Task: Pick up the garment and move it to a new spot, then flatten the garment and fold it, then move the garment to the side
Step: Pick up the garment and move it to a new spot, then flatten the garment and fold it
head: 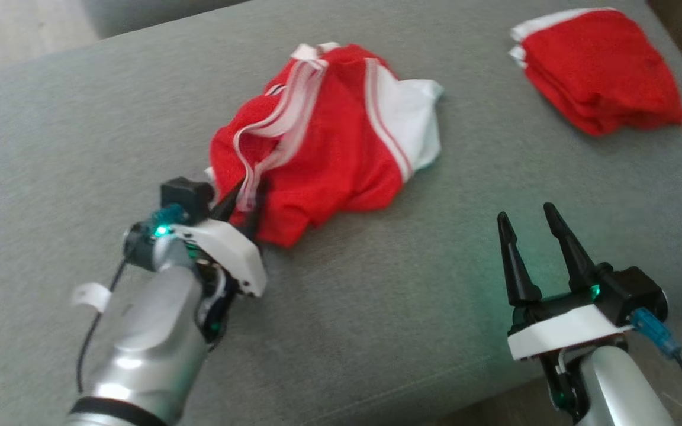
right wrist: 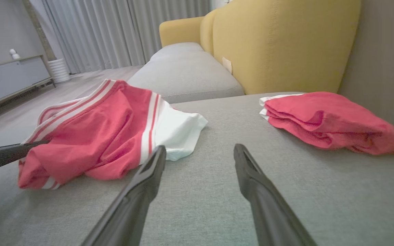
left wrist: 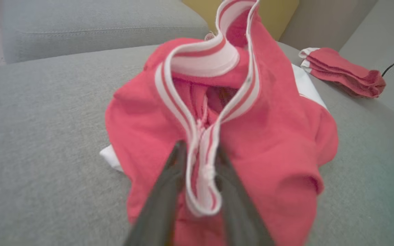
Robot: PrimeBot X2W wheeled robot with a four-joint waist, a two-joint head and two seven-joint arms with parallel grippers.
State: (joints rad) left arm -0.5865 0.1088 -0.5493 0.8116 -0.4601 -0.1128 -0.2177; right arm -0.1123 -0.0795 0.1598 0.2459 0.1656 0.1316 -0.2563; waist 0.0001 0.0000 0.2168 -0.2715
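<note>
Opening on the striped waistband (left wrist: pixel 202 164) with the left hand (head: pixel 246 204), at the seven o'clock edge of the crumpled garment (head: pixel 329 148), mid-cushion (head: pixel 376 296), seemingly to let go; right hand (head: pixel 527 214) released at four o'clock, standing clear; folded red pile (head: pixel 601 71) at two o'clock.

The tips of my left gripper (head: pixel 245 206) lie on either side of a striped band at the near-left of the garment (head: pixel 329 148), with their ends in view. In my left wrist view my fingers (left wrist: pixel 164 194) blur, and the striped band (left wrist: pixel 202 63), perhaps a waistband, runs off the top edge.
</note>
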